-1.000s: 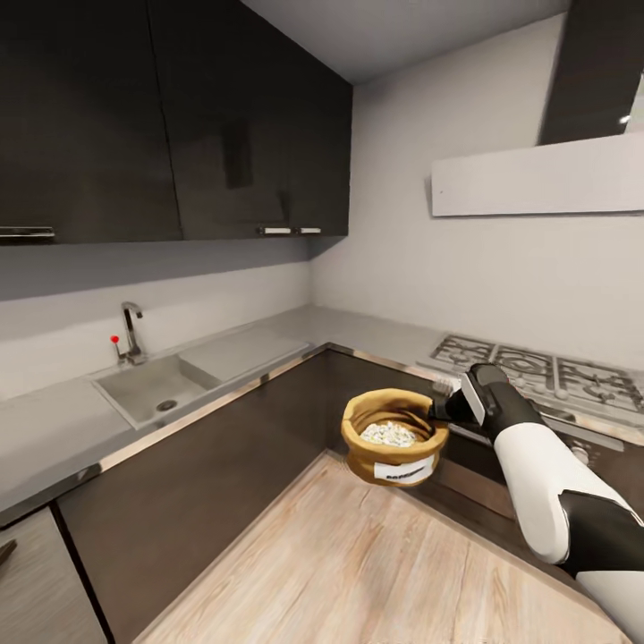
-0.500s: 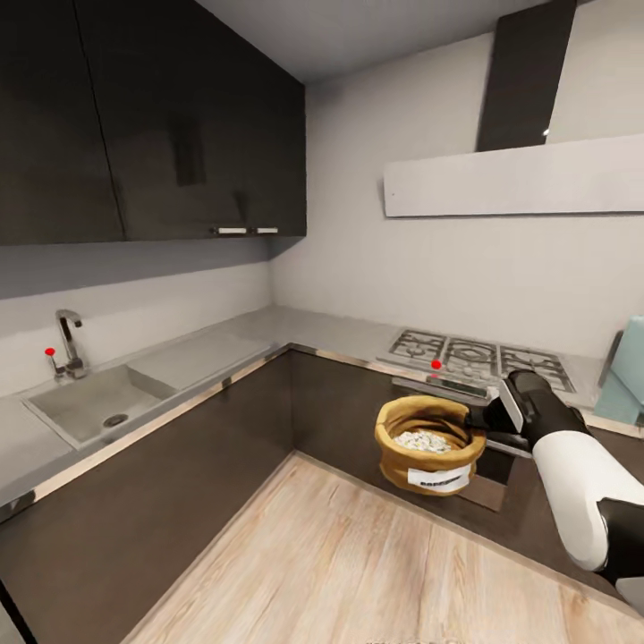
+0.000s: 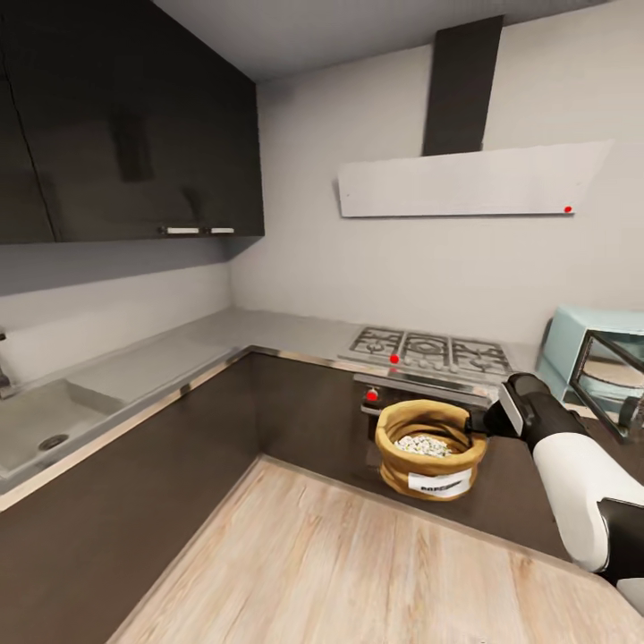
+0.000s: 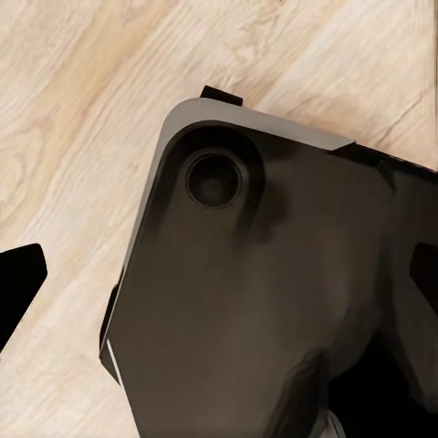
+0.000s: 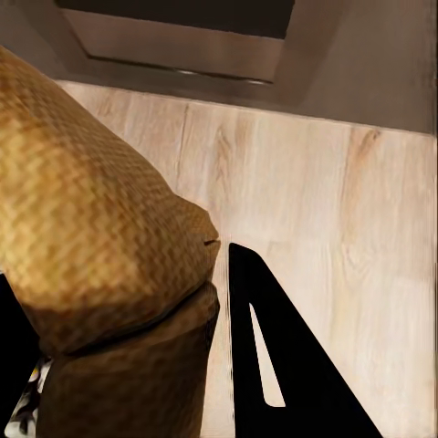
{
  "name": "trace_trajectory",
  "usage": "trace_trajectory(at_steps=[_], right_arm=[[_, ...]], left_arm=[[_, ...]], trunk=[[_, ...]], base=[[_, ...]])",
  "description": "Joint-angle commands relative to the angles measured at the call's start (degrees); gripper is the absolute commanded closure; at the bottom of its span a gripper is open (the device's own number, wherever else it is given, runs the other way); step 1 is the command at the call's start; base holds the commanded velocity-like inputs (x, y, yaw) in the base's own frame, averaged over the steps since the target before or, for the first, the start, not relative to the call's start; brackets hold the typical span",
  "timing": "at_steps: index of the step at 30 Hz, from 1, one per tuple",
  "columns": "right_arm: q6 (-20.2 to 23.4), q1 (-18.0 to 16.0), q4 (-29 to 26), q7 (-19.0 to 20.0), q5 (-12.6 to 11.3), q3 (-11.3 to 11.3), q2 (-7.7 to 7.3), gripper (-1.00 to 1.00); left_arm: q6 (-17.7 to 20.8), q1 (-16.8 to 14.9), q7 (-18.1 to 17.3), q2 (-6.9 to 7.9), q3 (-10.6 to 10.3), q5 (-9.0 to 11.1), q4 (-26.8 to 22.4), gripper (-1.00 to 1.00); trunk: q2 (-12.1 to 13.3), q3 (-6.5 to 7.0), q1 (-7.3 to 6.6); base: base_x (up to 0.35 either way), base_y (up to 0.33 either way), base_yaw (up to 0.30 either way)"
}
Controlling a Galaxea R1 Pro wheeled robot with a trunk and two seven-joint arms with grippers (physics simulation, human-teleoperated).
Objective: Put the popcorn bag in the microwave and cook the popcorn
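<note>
Now we carry the popcorn bag (image 3: pixel 429 449) in mid-air above the wood floor (image 3: pixel 340 572), our right jaws clamped on its rolled rim in front of the hob (image 3: pixel 431 351). White popcorn (image 3: pixel 424 444) fills it, the microwave (image 3: pixel 597 354) stands on the worktop (image 3: pixel 277 329) to the right, and we cannot tell how our left jaws stand.

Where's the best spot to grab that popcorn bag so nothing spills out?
Probably the rolled-down rim, from the side, as the right gripper is doing. The popcorn bag hangs upright above the floor with its mouth open, popcorn heaped inside. The thick rim gives the fingers a firm edge to pinch, and the bag stays level.
</note>
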Motion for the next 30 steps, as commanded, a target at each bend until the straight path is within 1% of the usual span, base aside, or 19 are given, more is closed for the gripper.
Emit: trace_trajectory(at_steps=[1,4,24,26,30], right_arm=[[0.3,0.0,0.0,0.5,0.6,-0.3,0.01,1.00],[0.6,0.0,0.0,0.5,0.6,-0.3,-0.24,1.00],[0.6,0.0,0.2,0.5,0.6,-0.3,-0.28,1.00],[0.6,0.0,0.2,0.5,0.6,-0.3,-0.28,1.00],[0.6,0.0,0.2,0.5,0.6,-0.3,-0.28,1.00]], left_arm=[[-0.1,0.0,0.2,-0.02,0.1,0.2,0.0,-1.00],[-0.1,0.0,0.2,-0.02,0.0,0.2,0.0,-1.00],[-0.1,0.0,0.1,-0.02,0.0,0.1,0.0,-1.00],[-0.1,0.0,0.1,-0.05,0.0,0.1,0.0,-1.00],[-0.1,0.0,0.1,-0.07,0.1,0.1,0.0,-1.00]], trunk=[[-0.1,-0.08,0.00],[-0.1,-0.08,0.00],[-0.1,-0.08,0.00],[-0.1,-0.08,0.00],[-0.1,-0.08,0.00]], base=[[0.000,0.000,-0.290],[0.000,0.000,-0.290],[0.000,0.000,-0.290],[-0.104,0.000,-0.290],[-0.300,0.000,-0.290]])
